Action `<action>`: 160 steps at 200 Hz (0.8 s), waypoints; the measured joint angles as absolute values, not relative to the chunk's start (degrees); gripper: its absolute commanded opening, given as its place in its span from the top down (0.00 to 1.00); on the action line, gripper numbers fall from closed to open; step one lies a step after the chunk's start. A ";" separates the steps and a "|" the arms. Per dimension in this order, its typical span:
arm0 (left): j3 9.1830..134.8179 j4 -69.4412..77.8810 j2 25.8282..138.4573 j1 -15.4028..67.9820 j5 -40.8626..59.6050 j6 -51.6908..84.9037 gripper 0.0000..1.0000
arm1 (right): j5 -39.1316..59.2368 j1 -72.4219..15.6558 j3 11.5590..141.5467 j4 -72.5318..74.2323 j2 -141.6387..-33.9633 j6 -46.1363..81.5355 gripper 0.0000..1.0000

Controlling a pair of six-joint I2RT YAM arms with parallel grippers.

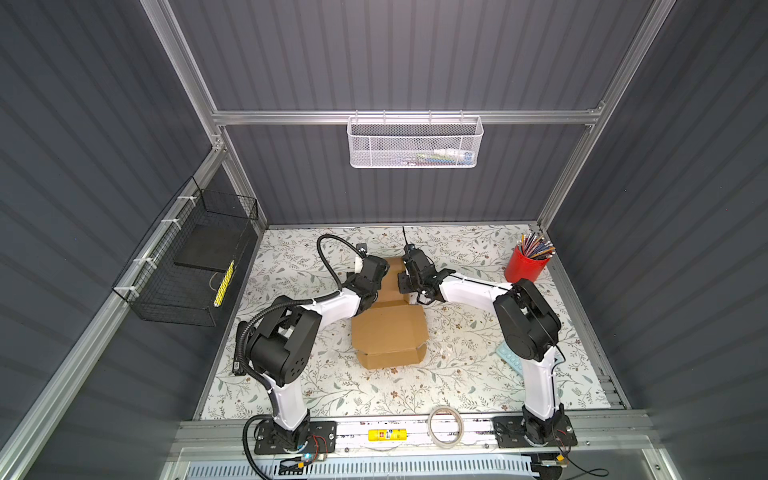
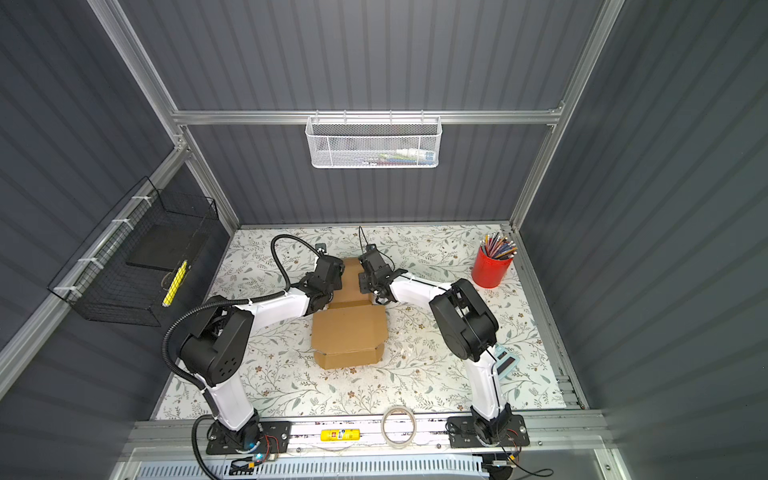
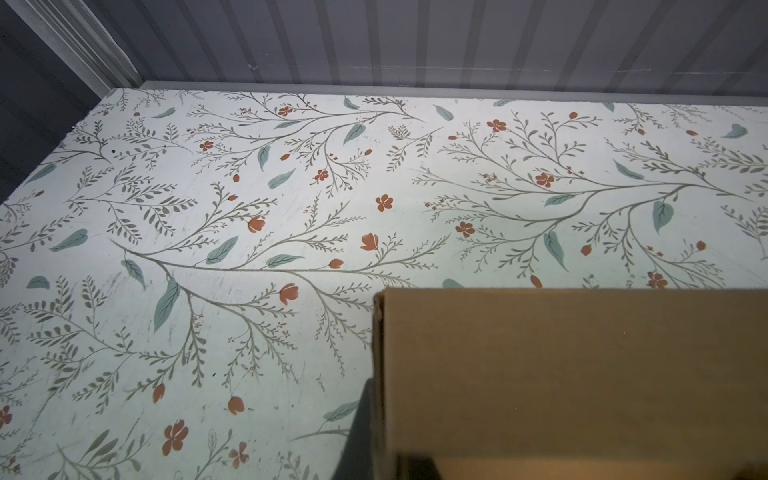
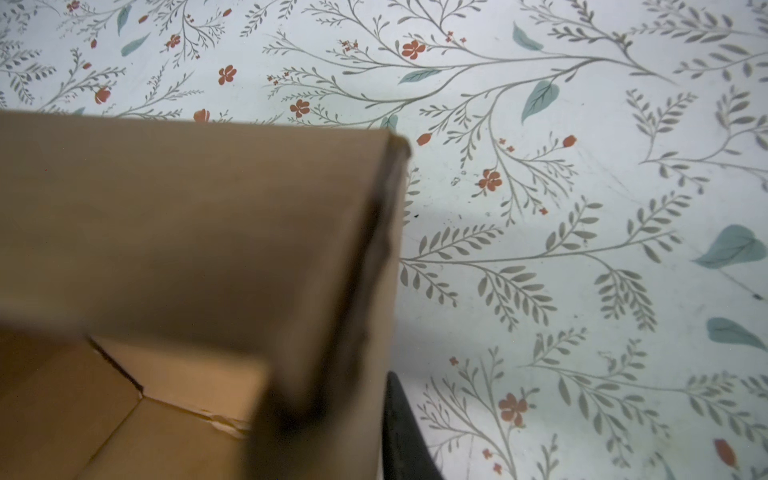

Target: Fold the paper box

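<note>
Paper box (image 1: 388, 332) may crease crooked if you pull unevenly | left fingers (image 3: 359, 432) seemingly pinch its back flap | right fingers (image 4: 403, 436): cannot tell.

Floral-patterned table (image 1: 291, 386), brown paper box (image 1: 390, 332) mid-table, red pencil cup (image 1: 524, 266) far right corner

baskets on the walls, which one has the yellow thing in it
The black wire basket on the left wall: a yellow strip leans inside it beside a dark slab. The white mesh basket hangs on the back rail.
</note>
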State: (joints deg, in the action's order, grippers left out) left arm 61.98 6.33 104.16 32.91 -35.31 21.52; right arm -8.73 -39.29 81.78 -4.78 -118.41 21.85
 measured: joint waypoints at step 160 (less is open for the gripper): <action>69.38 -1.45 108.53 31.81 -33.17 22.28 1.00 | -7.90 -39.53 82.94 -9.30 -118.50 21.80 0.75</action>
State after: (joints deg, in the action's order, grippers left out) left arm 69.38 -1.45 108.53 31.81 -33.17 22.28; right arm -7.90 -39.53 82.94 -9.30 -118.50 21.80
